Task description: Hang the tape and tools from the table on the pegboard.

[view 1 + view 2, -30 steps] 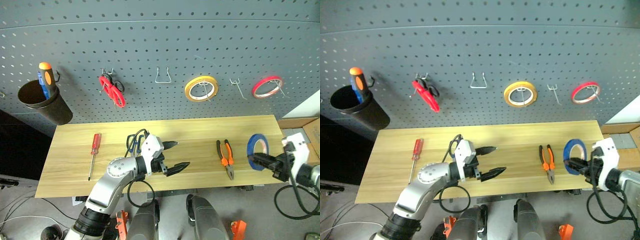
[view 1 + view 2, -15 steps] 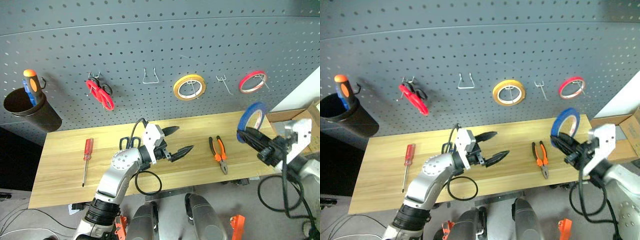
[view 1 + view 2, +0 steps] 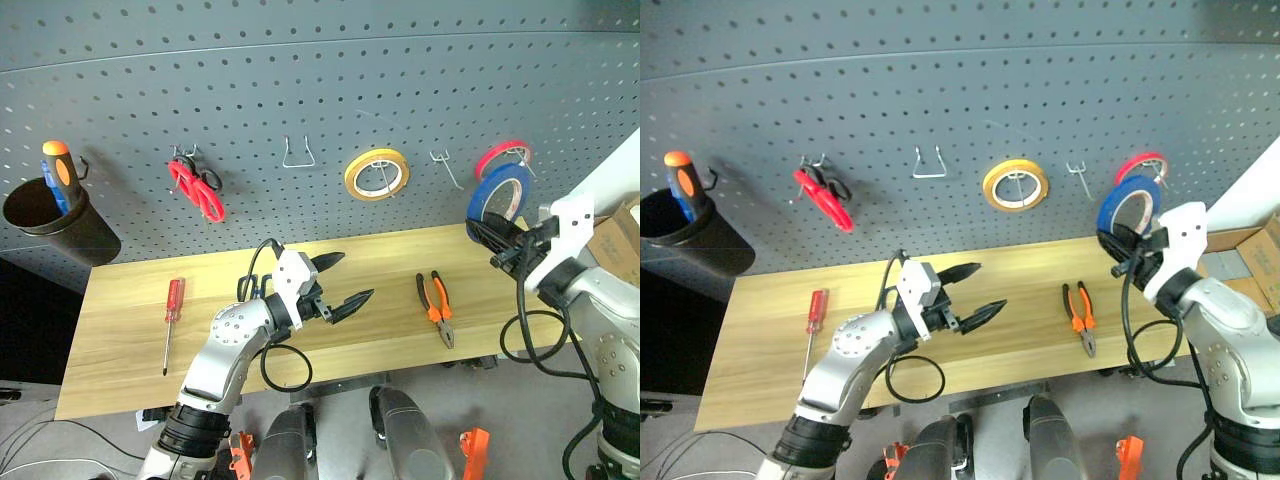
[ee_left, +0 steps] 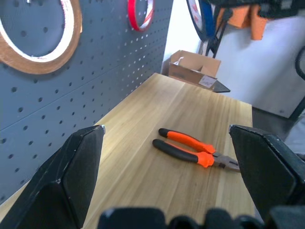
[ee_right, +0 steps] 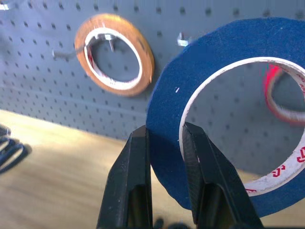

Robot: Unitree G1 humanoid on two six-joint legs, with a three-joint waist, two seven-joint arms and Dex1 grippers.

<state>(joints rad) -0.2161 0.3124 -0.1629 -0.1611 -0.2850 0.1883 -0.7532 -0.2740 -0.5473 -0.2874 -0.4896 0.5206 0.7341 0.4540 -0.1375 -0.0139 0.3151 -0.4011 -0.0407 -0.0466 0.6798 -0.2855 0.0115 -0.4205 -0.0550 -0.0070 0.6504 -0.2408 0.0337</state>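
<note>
Since the blue tape roll (image 5: 228, 119) looks light and stiff, we keep our right gripper (image 5: 167, 143) pinching its rim, left gripper (image 3: 340, 280) wide open.

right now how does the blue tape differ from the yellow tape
The blue tape is pinched upright in the shut right pincer, held in the air before the pegboard; the yellow tape hangs on a hook. The blue roll's band looks at least as thick as the yellow's. Both are rings with a wide hole.
</note>
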